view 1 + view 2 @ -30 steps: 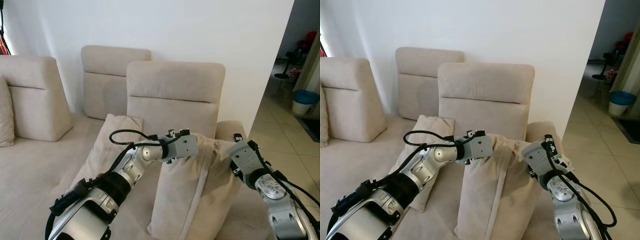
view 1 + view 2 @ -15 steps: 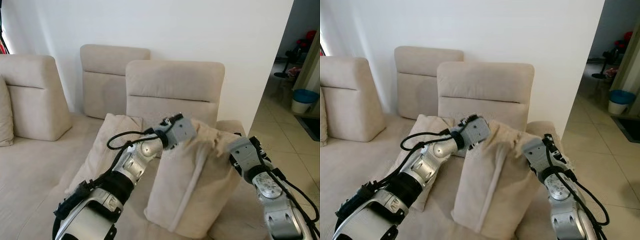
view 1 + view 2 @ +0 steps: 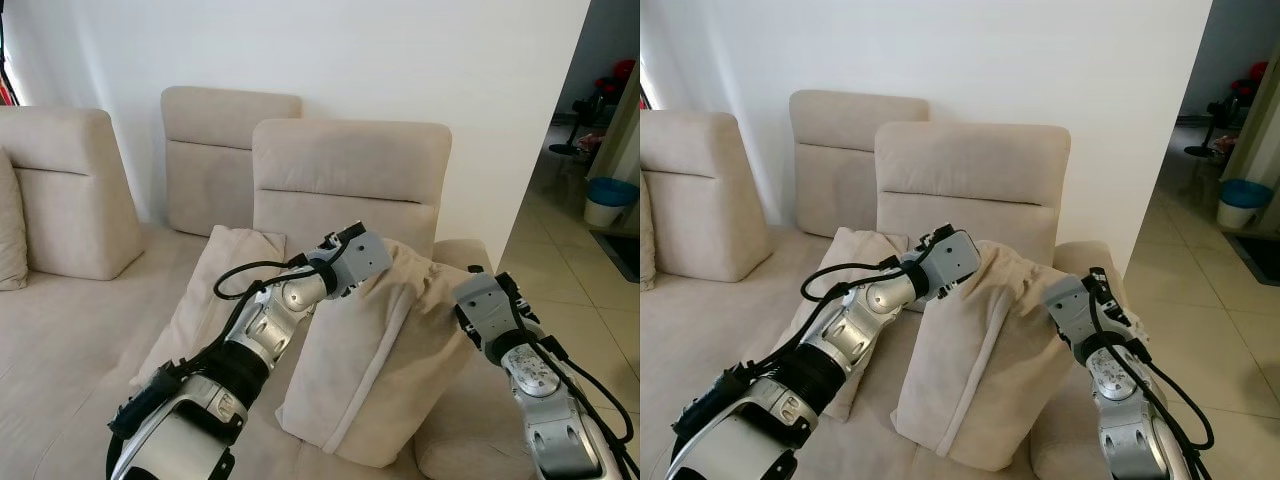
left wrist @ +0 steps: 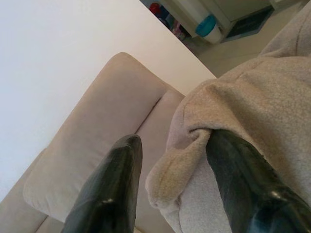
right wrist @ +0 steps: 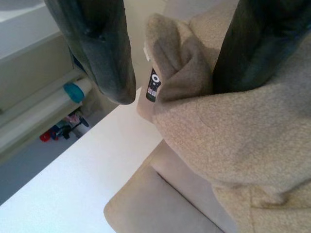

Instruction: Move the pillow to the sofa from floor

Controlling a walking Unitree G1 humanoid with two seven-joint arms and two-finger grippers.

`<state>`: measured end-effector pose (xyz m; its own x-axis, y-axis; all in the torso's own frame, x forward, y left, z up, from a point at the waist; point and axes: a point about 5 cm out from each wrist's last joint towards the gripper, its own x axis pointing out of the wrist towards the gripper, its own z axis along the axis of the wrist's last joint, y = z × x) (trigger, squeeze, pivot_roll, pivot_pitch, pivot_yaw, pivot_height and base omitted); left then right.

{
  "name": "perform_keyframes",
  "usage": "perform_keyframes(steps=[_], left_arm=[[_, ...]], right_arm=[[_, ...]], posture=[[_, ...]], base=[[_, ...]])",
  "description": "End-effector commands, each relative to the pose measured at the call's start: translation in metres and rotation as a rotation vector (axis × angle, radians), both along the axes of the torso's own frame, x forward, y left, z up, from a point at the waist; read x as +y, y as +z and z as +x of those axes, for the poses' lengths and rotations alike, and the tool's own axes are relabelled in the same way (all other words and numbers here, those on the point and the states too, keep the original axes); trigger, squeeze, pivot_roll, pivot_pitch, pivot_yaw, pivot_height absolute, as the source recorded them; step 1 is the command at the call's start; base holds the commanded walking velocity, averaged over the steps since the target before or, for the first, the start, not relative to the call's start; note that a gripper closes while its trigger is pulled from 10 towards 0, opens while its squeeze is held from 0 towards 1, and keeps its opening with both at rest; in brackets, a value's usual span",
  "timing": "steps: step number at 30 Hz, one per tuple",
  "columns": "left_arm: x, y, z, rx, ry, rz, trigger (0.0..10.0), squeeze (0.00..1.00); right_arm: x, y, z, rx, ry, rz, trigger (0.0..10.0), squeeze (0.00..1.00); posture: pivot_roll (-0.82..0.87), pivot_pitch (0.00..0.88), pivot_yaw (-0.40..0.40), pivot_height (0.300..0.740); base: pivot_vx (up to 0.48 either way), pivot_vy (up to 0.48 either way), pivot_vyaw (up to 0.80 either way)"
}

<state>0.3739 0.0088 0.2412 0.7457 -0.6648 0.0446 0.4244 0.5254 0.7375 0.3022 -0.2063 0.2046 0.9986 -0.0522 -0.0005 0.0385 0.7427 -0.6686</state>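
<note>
Both grippers hold the beige pillow [image 3: 375, 370] by its upper corners over the right end of the sofa [image 3: 80, 330]. Left gripper [image 4: 170, 160] has its two black fingers [image 4: 109, 189] parted, one pressed into a fold at the pillow's corner, the other standing free beside the fabric against the sofa's back cushion [image 3: 350, 190]. Right gripper [image 5: 170, 53] is likewise spread, one finger sunk into the bunched fleece at the other top corner, the other clear of it; whether either grip is firm is hard to judge from these angles. The pillow stands tilted, its lower edge resting on the seat near the sofa's right edge, its top leaning toward the rounded right armrest [image 3: 470, 450]. Just behind and to its left, a second beige cushion [image 3: 215, 290] leans against the seat in front of the backrest. A small dark remote control [image 5: 154, 86] lies on the sofa near the pillow's corner. Farther left, more back cushions [image 3: 70, 190] line the white wall [image 3: 400, 60]. Beyond the sofa's right end, a tiled floor [image 3: 580, 280] leads to a doorway where a blue-lidded bucket [image 3: 608, 200] stands.
</note>
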Motion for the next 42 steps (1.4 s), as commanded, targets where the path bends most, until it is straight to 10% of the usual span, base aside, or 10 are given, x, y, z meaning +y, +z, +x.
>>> perform_keyframes(steps=[1, 5, 6, 7, 8, 10, 15, 16, 27, 42], left_arm=[[-0.009, 0.005, -0.004, -0.027, -0.032, 0.006, 10.0, 0.0], [-0.005, 0.007, 0.0, -0.037, 0.005, 0.004, 10.0, 0.0], [-0.004, 0.008, 0.0, -0.037, 0.004, 0.004, 10.0, 0.0], [-0.004, 0.008, 0.0, -0.037, 0.004, 0.004, 10.0, 0.0], [-0.004, 0.009, 0.0, -0.04, 0.0, 0.006, 10.0, 0.71], [-0.002, 0.009, 0.0, -0.043, 0.001, 0.006, 10.0, 1.0], [0.002, 0.009, 0.003, -0.056, 0.045, 0.021, 10.0, 1.0], [0.005, 0.008, 0.006, -0.061, 0.074, 0.024, 10.0, 0.0], [0.007, 0.016, 0.008, -0.062, 0.099, -0.077, 10.0, 0.0], [0.021, -0.043, -0.009, 0.393, 0.112, -0.75, 10.0, 0.0]], right_arm=[[0.007, 0.007, 0.002, -0.039, 0.031, 0.014, 10.0, 0.0], [0.0, 0.007, 0.005, -0.046, -0.01, 0.012, 9.2, 0.0], [-0.001, 0.007, 0.006, -0.046, -0.007, 0.023, 4.2, 0.0], [-0.001, 0.007, 0.006, -0.046, -0.007, 0.023, 4.2, 0.0], [-0.001, 0.007, 0.007, -0.045, -0.002, 0.033, 4.1, 0.0], [0.0, 0.006, 0.008, -0.039, 0.007, 0.049, 6.0, 0.0], [0.0, 0.004, 0.009, -0.028, 0.005, 0.056, 10.0, 0.0], [-0.001, 0.0, 0.011, -0.005, 0.0, 0.053, 10.0, 0.0], [0.0, 0.003, 0.013, -0.039, 0.012, 0.063, 10.0, 0.0], [0.055, -0.038, -0.03, -0.223, 0.185, 0.273, 10.0, 0.0]], posture=[[-0.09, 0.0, 0.04, 0.74], [-0.09, 0.0, 0.041, 0.74], [-0.09, 0.0, 0.042, 0.74], [-0.09, 0.0, 0.042, 0.74], [-0.09, 0.0, 0.042, 0.74], [-0.08, 0.0, 0.041, 0.74], [-0.08, 0.0, 0.04, 0.74], [-0.08, 0.0, 0.04, 0.74], [-0.08, 0.0, 0.04, 0.74], [-0.09, 0.0, 0.034, 0.74]], base=[[0.0, 0.0, 0.0], [0.0, 0.0, 0.0], [0.0, 0.0, 0.0], [0.0, 0.0, 0.0], [0.0, 0.0, 0.0], [0.0, 0.0, 0.0], [0.0, 0.0, 0.0], [0.0, 0.0, 0.0], [0.0, 0.0, 0.0], [0.0, 0.0, 0.0]])
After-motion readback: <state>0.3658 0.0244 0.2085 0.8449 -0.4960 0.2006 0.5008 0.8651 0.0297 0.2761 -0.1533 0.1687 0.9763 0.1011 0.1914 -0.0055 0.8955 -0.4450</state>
